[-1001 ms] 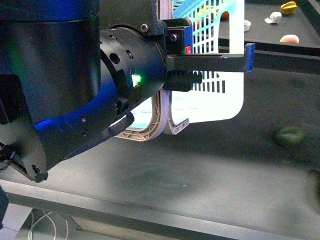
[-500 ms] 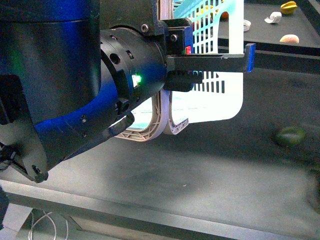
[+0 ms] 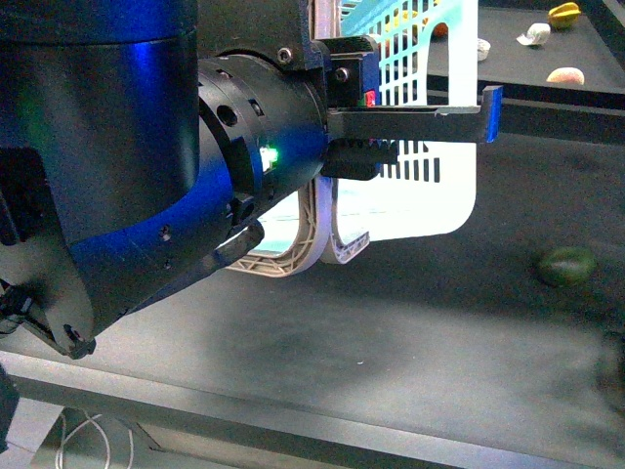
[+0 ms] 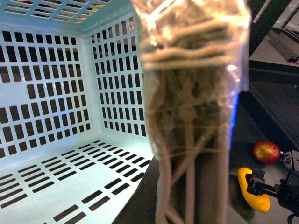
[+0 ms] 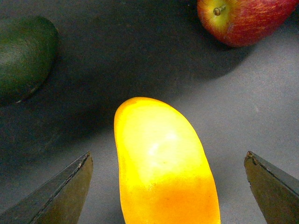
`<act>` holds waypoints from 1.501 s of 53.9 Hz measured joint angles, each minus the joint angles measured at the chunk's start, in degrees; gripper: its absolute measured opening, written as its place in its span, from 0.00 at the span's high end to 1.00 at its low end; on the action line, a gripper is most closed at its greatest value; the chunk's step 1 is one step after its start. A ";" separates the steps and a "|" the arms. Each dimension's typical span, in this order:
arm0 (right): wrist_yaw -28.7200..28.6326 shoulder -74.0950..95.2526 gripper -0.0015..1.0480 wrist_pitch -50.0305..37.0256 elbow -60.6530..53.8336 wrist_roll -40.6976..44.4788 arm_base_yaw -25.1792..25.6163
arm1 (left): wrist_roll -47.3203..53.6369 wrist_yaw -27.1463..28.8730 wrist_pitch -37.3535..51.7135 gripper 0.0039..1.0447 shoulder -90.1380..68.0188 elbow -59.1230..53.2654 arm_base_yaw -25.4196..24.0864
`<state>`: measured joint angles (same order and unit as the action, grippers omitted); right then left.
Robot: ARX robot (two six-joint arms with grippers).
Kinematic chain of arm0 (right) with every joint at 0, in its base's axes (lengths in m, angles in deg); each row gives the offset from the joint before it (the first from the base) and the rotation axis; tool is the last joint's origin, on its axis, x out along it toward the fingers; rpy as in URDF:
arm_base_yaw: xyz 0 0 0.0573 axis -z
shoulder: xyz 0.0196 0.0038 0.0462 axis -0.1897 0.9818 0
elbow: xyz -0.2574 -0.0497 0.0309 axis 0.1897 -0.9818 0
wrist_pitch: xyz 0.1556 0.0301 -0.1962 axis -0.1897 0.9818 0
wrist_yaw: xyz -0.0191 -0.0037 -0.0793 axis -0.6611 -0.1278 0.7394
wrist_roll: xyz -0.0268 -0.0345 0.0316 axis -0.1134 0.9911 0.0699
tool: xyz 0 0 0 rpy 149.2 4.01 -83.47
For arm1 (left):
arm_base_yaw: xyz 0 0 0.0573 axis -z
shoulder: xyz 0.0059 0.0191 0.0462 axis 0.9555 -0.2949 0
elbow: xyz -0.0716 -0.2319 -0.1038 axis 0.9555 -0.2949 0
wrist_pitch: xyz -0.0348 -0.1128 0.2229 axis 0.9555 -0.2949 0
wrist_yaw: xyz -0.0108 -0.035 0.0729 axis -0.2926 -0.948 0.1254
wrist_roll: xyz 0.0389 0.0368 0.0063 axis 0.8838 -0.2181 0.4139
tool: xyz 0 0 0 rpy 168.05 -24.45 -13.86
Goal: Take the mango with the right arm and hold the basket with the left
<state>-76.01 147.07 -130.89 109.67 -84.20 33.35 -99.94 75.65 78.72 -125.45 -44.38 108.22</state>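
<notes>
The light turquoise basket point(image 3: 430, 59) hangs tilted above the dark table, its grey-brown handles point(image 3: 322, 239) drooping below. My left gripper point(image 3: 430, 127) is shut on the basket. In the left wrist view the handles point(image 4: 191, 140) fill the middle as a blur, with the slotted basket floor point(image 4: 70, 177) beside them. The yellow-orange mango point(image 5: 163, 172) lies on the table between the fingers point(image 5: 65, 191) of my open right gripper point(image 5: 168, 156), with a gap on both sides. From the left wrist the mango point(image 4: 250, 193) shows with the right gripper point(image 4: 259, 183) over it.
A red apple point(image 5: 243, 18) lies just beyond the mango, and a dark green fruit point(image 5: 23, 60) off to one side. The green fruit point(image 3: 566, 266) sits near the table's right edge. Small yellow point(image 3: 563, 14), white point(image 3: 532, 34) and pinkish point(image 3: 564, 74) items lie far back right.
</notes>
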 joint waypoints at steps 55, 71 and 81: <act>3.08 7.02 0.08 4.31 7.43 0.46 -0.96 | -0.02 0.00 0.00 0.96 0.00 -0.02 0.00; 3.54 7.48 0.37 4.31 7.50 0.63 -0.87 | 0.00 0.00 0.00 0.96 0.00 -0.02 0.00; 2.99 6.86 0.39 4.04 6.14 0.20 -0.79 | 0.00 0.00 0.00 0.96 0.00 0.00 0.00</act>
<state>-73.02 153.93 -126.85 115.81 -84.00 32.57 -99.94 75.65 78.72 -125.45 -44.38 108.22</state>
